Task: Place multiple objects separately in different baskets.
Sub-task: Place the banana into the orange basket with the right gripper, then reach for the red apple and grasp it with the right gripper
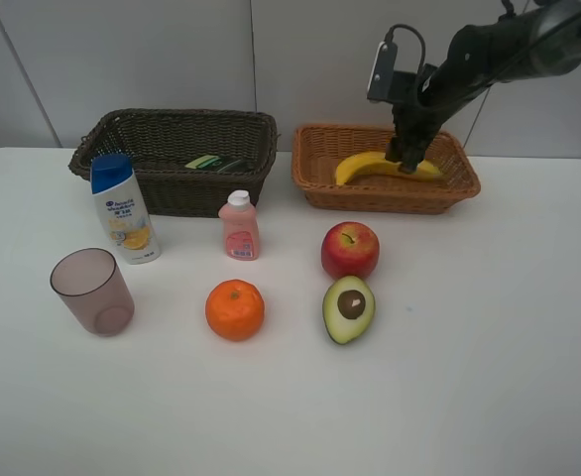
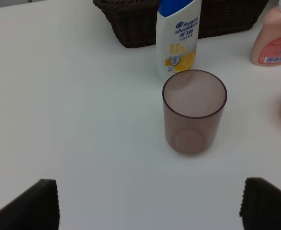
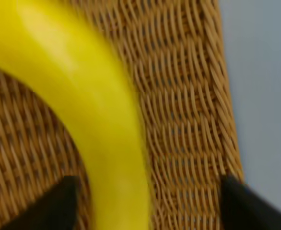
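The dark basket (image 1: 122, 134), upper left of the frame, held a green bottle (image 1: 214, 162). The tan basket (image 1: 390, 203), upper centre-right, held the banana (image 1: 365, 164), lying on its floor. The right gripper (image 1: 407, 164) stood over the banana, released, with one finger on each side. The left gripper (image 2: 150, 206) was spread wide and held nothing.

The white table (image 1: 469, 347) carried:
- Left: shampoo (image 1: 124, 210), cup (image 1: 93, 291)
- Centre: avocado (image 1: 348, 308), apple (image 1: 350, 250), orange (image 1: 235, 309), pink bottle (image 1: 239, 226)

A grey panelled wall (image 1: 122, 59) stood behind.
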Tool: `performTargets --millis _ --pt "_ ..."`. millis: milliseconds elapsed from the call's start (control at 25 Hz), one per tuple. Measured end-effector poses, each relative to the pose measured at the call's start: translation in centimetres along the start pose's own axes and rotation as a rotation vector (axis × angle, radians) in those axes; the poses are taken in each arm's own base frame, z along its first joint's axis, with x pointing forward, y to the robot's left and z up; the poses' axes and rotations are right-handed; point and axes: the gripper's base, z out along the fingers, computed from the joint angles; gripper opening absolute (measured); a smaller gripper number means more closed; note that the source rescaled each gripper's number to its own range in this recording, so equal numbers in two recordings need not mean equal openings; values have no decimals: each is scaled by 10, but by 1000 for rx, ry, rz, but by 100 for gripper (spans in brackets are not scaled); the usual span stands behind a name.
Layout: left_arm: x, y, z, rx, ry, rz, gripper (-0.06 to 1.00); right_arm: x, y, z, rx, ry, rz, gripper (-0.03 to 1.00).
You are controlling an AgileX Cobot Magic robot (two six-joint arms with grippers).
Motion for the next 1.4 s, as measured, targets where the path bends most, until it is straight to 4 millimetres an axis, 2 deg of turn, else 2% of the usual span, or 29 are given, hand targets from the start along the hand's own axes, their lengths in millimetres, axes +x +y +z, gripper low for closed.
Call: performTargets --millis 80,240,1000,1240,1400 --pt "0 0 0 0 0 0 100 -1 0 0 1 -7 20 81" --pt "0 0 0 0 0 0 100 -1 0 0 -1 -11 32 88" --pt "0 0 0 0 0 0 100 -1 1 0 -15 -13 97 90" --pt "0 0 0 0 0 0 100 -4 -7 -20 -9 -15 109 90" --pt "0 0 0 0 0 0 100 -6 -14 -36 4 -22 180 90"
